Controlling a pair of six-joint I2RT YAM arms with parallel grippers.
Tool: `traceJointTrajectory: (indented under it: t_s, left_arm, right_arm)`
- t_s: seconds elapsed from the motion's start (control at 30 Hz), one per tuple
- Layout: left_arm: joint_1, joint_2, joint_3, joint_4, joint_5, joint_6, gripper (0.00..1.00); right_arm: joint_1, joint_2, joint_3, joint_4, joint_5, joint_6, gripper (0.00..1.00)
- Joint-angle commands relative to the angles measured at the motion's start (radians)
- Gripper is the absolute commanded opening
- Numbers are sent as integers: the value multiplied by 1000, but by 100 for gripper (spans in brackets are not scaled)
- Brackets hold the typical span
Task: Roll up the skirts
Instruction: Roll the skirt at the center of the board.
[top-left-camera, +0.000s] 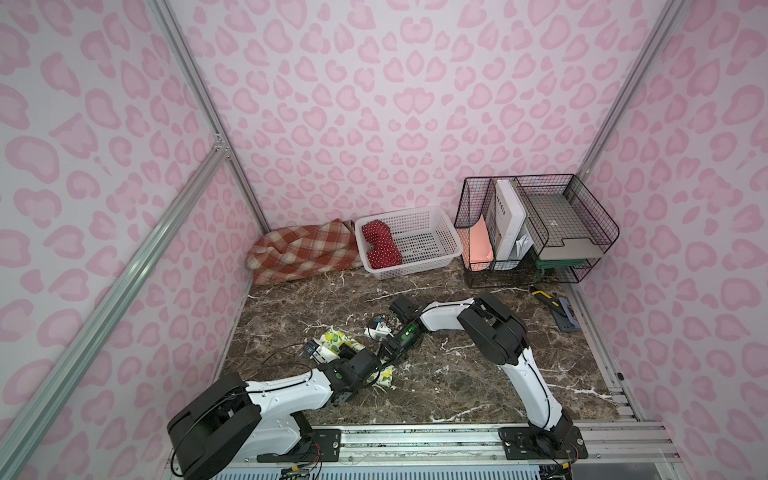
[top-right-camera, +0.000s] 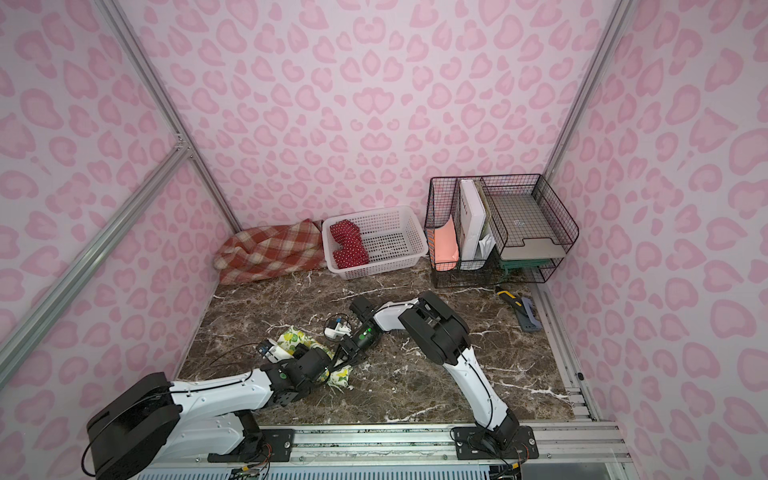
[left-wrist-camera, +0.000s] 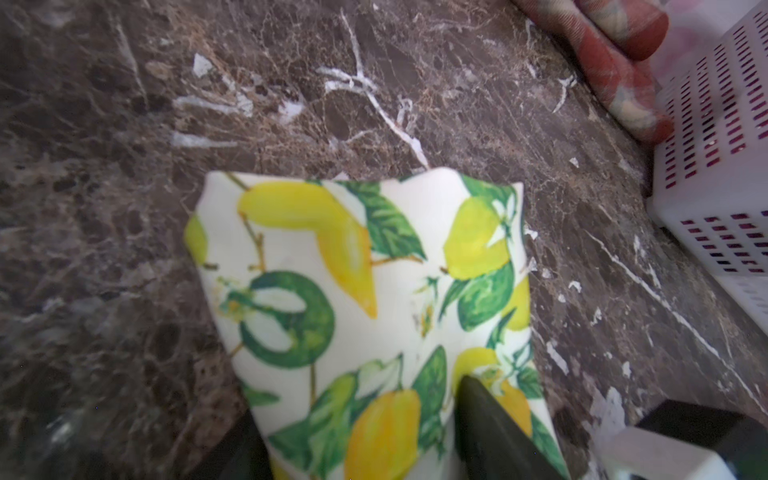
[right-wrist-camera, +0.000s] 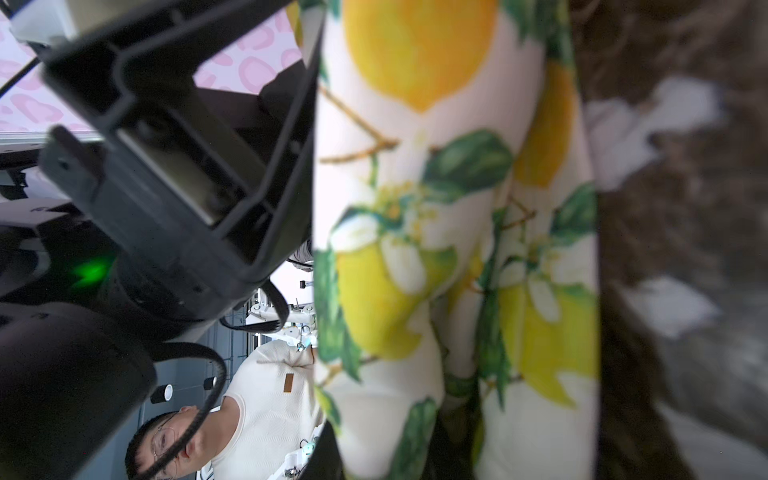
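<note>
Both arms crowd over the lemon skirt (top-left-camera: 337, 338), and in both top views they cover most of it. Only its far-left end and a scrap at the near edge peek out. The left gripper (left-wrist-camera: 361, 419) straddles the cloth, one dark finger (left-wrist-camera: 490, 424) on the print and the other cut off by the frame edge. Whether those jaws pinch or merely bracket the fabric, nobody can tell. The right gripper (top-left-camera: 384, 360) is buried behind its own wrist from above. In its wrist view the jaws stand narrow, with a fold of the lemon cloth running in between them, clamped.

On to the containers. The white basket (top-left-camera: 432, 212) sits at the far edge, and the red polka-dot skirt (top-left-camera: 380, 245) lies rolled against its left wall. To the right, a black wire organiser (top-left-camera: 467, 199) holds upright pink paper (top-left-camera: 480, 245) and a white booklet (top-left-camera: 509, 216).

The plaid skirt (top-left-camera: 299, 253) is thick, woolly and loosely heaped in the far-left corner, touching the basket. The lemon skirt is smooth and thin, a soft flattened roll lying on the near-left part of the brown, white-veined marble tabletop (top-left-camera: 457, 374).
</note>
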Motion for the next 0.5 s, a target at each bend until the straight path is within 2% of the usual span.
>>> traceJointTrajectory:
  t_s: [0.0,0.07,0.1,0.13,0.23,0.3,0.33,0.4,0.47]
  left_arm:
    - [2,79,-21,3,268,-63,39]
    - [1,120,4,-18,257,-73,12]
    - [0,141,19,-30,251,-74,3]
    - [1,160,32,-35,248,-76,0]
    - [0,193,31,30,246,-64,0]
    - [2,181,28,54,234,-41,0]
    - [1,167,28,56,224,-25,0]
    - [2,110,20,59,197,24,0]
    - [3,36,11,49,167,73,0]
  right_arm:
    - [-17,11,-24,-43,201,-27,4]
    - [-17,0,-35,-45,200,-33,5]
    - [-17,-5,-43,-38,199,-32,6]
    - [-15,-13,-43,-31,201,-26,7]
    - [-13,-42,-126,0,208,-16,12]
    - [-12,-89,-169,16,220,-14,20]
    - [-15,-110,-188,25,233,-14,22]
    - [-25,-165,-240,54,255,-2,34]
    - [-43,-236,-282,73,279,5,38]
